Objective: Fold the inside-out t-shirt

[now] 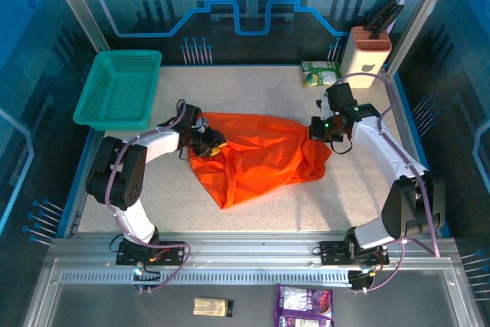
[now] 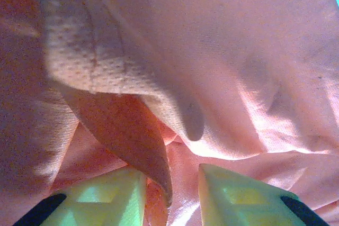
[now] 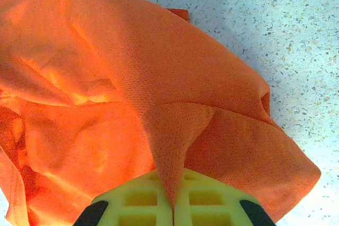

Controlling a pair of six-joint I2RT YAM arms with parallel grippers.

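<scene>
Shirt: one inside-out t-shirt (image 1: pixel 256 155), bright orange-red, thin soft knit. Both wrist views are showing a fine pinhole mesh texture. It is lying bunched mid-table on the speckled table (image 1: pixel 230 212), a rumpled wedge that is widest at the left and tapers to a point toward the near edge.

Count: two arms with two yellow-green ribbed fingers each. There is one teal mesh plastic basket (image 1: pixel 119 89), rectangular, sitting at the far left corner well apart from the shirt. One knife block (image 1: pixel 366 50) is standing at far right with dark handles sticking up, and one green packet (image 1: pixel 320 73) is lying just beside it. Two small packets are lying on the front ledge, one tan (image 1: pixel 212 307) and one purple (image 1: pixel 305 308).

Left arm: elbow is folding out to the left and the forearm is reaching right. The left gripper (image 2: pixel 172 183) is sitting at the shirt's left end, partly buried in cloth. Its fingers (image 2: pixel 111 197) are standing spread, with a loose fold hanging down into the gap, not clamped.

Right arm: elbow is sitting out at the right edge and the forearm is angling up-left to the shirt's right end. The right gripper (image 3: pixel 174 178) is pinching the shirt, fingers (image 3: pixel 143 197) pressed together on a peak of cloth and tenting it into a cone.
</scene>
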